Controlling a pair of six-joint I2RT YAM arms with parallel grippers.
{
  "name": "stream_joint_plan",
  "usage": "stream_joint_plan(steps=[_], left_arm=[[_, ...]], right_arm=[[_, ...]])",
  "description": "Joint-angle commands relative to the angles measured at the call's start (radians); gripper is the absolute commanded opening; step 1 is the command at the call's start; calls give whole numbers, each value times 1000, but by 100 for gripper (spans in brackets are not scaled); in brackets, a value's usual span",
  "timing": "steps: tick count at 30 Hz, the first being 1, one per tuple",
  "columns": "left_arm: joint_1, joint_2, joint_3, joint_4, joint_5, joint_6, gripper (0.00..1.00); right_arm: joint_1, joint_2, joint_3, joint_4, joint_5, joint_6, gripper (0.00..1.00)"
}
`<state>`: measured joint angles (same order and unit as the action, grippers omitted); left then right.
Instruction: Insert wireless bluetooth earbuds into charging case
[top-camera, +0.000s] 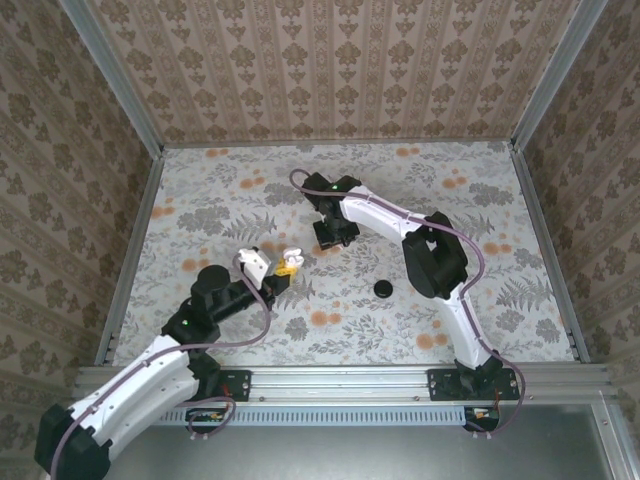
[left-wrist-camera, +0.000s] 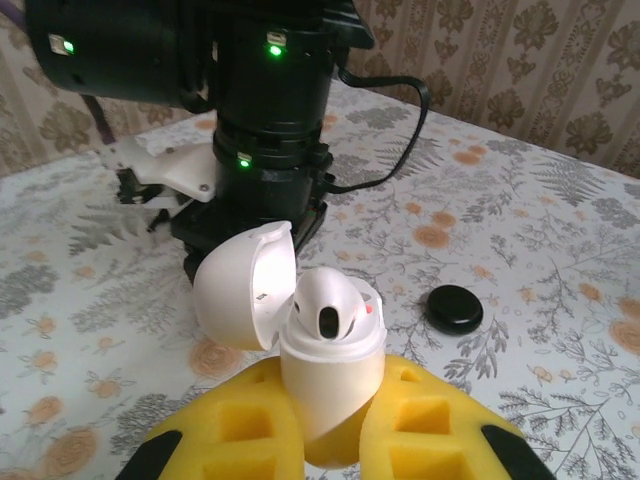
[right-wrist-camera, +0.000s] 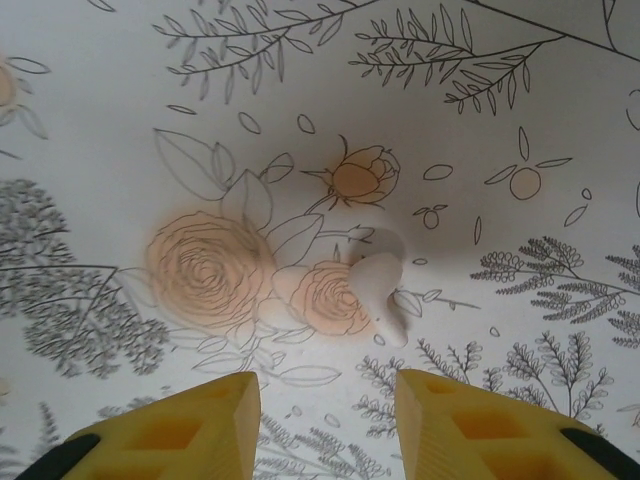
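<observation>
My left gripper (left-wrist-camera: 335, 445) is shut on a white charging case (left-wrist-camera: 335, 375), held upright between the yellow fingers. Its lid (left-wrist-camera: 240, 290) is swung open to the left. One white earbud (left-wrist-camera: 330, 305) sits in the case's mouth. From above, the case (top-camera: 290, 257) is left of the table's centre in that gripper (top-camera: 284, 270). My right gripper (right-wrist-camera: 328, 400) hangs open low over the floral cloth. A second white earbud (right-wrist-camera: 378, 290) lies loose on the cloth just ahead of its fingers, touching neither. In the top view the right gripper (top-camera: 335, 236) is behind the case.
A small black disc (top-camera: 383, 288) lies on the cloth right of the case, also visible in the left wrist view as the black disc (left-wrist-camera: 455, 308). The right arm's black wrist (left-wrist-camera: 265, 120) stands close behind the case. Patterned walls (top-camera: 330, 70) enclose the table.
</observation>
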<state>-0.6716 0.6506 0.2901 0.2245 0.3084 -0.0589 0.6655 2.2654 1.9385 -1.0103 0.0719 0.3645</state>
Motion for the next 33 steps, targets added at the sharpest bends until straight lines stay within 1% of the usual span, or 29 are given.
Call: stream_joint_plan(steps=[1, 5, 7, 10, 13, 24, 27, 33], left_arm=[[7, 73, -30, 187, 71, -61, 0], [7, 162, -56, 352, 95, -110, 0], [6, 205, -51, 396, 117, -124, 0], [3, 250, -32, 402, 143, -123, 0], [0, 270, -28, 416, 142, -124, 0], [-5, 253, -32, 388, 123, -106, 0], [-4, 248, -30, 381, 118, -97, 0], [-6, 239, -25, 366, 115, -90, 0]], right_arm=[[0, 40, 50, -68, 48, -34, 41], [-1, 81, 90, -76, 48, -58, 40], [-1, 104, 123, -94, 53, -64, 40], [-2, 127, 154, -103, 61, -74, 40], [-4, 152, 186, -126, 77, -90, 40], [-24, 201, 209, -154, 80, -120, 39], [-24, 203, 205, -146, 74, -127, 35], [-23, 194, 199, -150, 62, -129, 24]])
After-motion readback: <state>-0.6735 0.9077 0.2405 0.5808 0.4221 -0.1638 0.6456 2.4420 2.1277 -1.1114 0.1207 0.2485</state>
